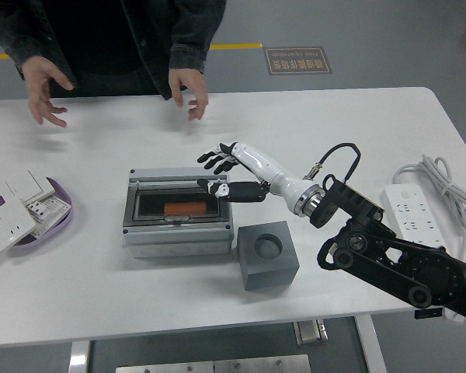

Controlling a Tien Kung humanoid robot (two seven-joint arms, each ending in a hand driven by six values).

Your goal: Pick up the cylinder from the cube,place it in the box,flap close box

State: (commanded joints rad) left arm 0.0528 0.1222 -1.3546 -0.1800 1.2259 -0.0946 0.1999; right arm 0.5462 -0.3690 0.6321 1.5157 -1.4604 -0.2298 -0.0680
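Note:
A grey box (179, 237) stands at the table's middle, its see-through flap shut on top. An orange cylinder (185, 210) lies inside it. A dark grey cube (269, 255) with an empty round hole on top stands just right of the box. My right hand (221, 175) reaches in from the right and hovers over the box's far right corner. Its fingers are spread and hold nothing. My left arm is out of view.
A person stands at the far side with both hands (189, 95) open above the table's far edge. A purple dish (62, 203) with white wall sockets sits at the left. A white power strip (414, 211) with its cable lies at the right.

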